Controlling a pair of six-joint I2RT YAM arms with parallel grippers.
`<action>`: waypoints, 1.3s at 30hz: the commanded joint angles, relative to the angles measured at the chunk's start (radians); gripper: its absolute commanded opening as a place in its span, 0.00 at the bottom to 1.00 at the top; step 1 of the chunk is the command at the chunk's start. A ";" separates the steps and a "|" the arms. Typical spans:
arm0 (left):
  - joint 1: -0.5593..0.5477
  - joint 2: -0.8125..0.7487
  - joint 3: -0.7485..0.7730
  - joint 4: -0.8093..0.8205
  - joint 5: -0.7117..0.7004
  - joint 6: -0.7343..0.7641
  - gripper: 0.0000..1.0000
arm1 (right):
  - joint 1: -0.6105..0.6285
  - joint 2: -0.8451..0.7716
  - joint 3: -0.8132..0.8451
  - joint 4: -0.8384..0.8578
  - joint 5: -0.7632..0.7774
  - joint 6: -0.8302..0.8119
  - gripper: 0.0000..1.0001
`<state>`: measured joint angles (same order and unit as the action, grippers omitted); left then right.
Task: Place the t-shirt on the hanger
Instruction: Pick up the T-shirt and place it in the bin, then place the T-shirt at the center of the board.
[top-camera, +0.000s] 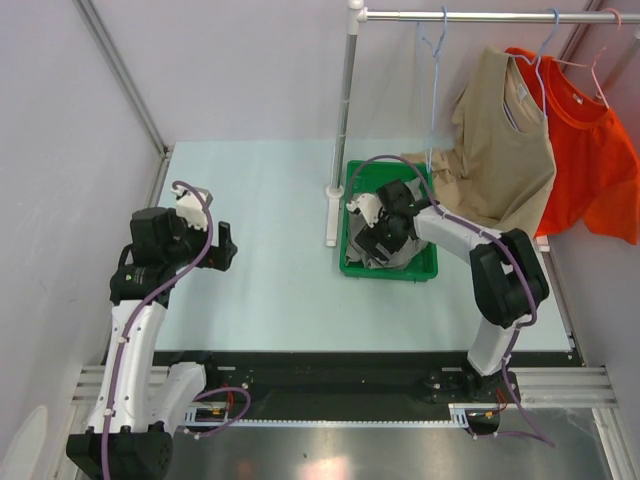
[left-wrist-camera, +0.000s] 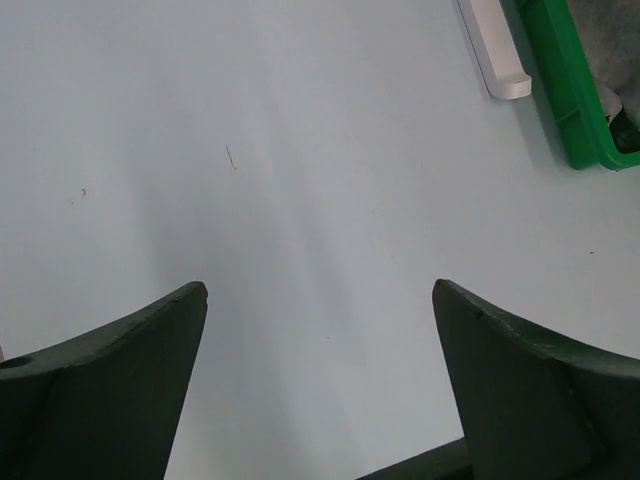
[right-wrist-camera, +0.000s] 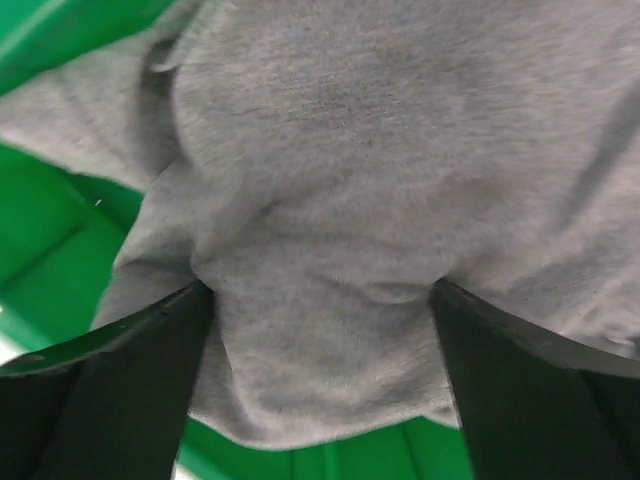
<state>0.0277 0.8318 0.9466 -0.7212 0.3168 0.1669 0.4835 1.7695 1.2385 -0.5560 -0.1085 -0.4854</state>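
Note:
The grey t-shirt (right-wrist-camera: 340, 120) lies crumpled in the green bin (top-camera: 425, 272). In the top view only a little of the t-shirt (top-camera: 372, 263) shows under the right arm. My right gripper (right-wrist-camera: 320, 300) is down in the bin, jaws open, with a bulge of the grey cloth between the two fingers. From above, the right gripper (top-camera: 385, 232) sits over the bin's middle. The pale blue wire hanger (top-camera: 432, 70) hangs empty on the rail, edge-on, above the bin's far end. My left gripper (left-wrist-camera: 320, 290) is open over bare table, holding nothing, seen from above as left gripper (top-camera: 226, 245).
A tan shirt (top-camera: 505, 150) and an orange-red t-shirt (top-camera: 590, 150) hang on the rail (top-camera: 480, 16) at the right. The rack's upright pole (top-camera: 343, 110) and white foot (left-wrist-camera: 495, 50) stand just left of the bin. Walls close the table's left and back.

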 joint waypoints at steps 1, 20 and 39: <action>0.008 0.001 0.032 0.012 0.007 0.026 1.00 | 0.003 0.062 0.047 0.056 0.015 0.033 0.86; 0.006 0.055 0.104 0.172 0.405 0.094 1.00 | -0.045 -0.295 0.462 -0.237 -0.462 0.050 0.00; -0.018 0.029 0.014 0.142 0.720 0.264 1.00 | 0.054 -0.280 0.297 0.171 -0.856 0.685 0.00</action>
<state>0.0170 0.8658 0.9871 -0.4488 1.0092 0.2718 0.5568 1.4086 1.5955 -0.5072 -0.8429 0.0795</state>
